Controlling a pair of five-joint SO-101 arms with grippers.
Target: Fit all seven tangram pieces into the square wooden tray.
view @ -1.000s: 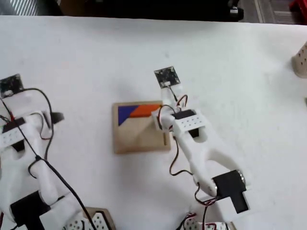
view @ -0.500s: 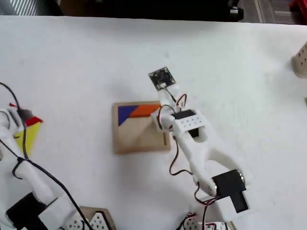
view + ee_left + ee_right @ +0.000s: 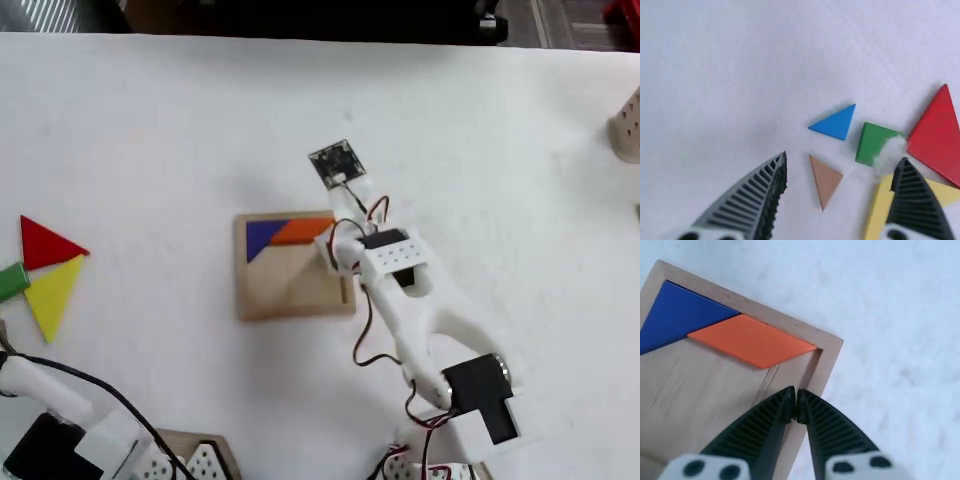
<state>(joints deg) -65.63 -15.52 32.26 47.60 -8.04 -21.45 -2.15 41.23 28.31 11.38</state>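
The square wooden tray (image 3: 290, 300) lies mid-table with a blue triangle (image 3: 260, 237) and an orange parallelogram (image 3: 301, 230) along its far side. My right gripper (image 3: 795, 394) is shut and empty, hovering at the tray's right rim (image 3: 826, 360) just below the orange parallelogram (image 3: 752, 340). At the table's left edge lie a red triangle (image 3: 44, 243), a yellow triangle (image 3: 52, 292) and a green piece (image 3: 10, 282). My left gripper (image 3: 842, 160) is open above a tan triangle (image 3: 825, 179), with a small blue triangle (image 3: 836, 123), green square (image 3: 874, 143), red triangle (image 3: 937, 135) and yellow triangle (image 3: 946, 194) close by.
The right arm (image 3: 410, 300) stretches from the near edge to the tray's right side. The left arm's base (image 3: 60, 440) sits at the near left corner. A pale perforated object (image 3: 628, 125) stands at the far right edge.
The left arm has pulled back toward the near left corner, uncovering the red, yellow and green pieces. The right arm's wrist turned slightly and otherwise stayed at the tray.
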